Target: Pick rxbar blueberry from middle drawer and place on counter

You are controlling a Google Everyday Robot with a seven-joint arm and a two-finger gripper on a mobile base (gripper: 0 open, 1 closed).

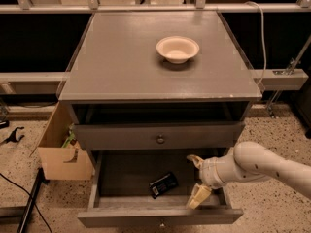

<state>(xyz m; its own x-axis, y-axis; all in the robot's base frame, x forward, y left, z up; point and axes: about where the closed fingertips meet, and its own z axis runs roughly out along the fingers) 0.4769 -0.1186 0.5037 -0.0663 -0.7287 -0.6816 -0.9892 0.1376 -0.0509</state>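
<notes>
The rxbar blueberry (pixel 163 185), a dark flat bar with white print at one end, lies on the floor of the pulled-out middle drawer (pixel 160 217), near its front centre. My gripper (pixel 197 178) is inside the drawer's right part, just to the right of the bar, with its two pale fingers spread apart and nothing between them. The white arm reaches in from the right. The grey counter (pixel 126 62) is the cabinet's top, above the drawers.
A white bowl (pixel 177 48) stands on the counter at the back right. A closed drawer front with a round knob (pixel 160 139) sits just above the open drawer. A cardboard box (pixel 62 152) stands on the floor left of the cabinet.
</notes>
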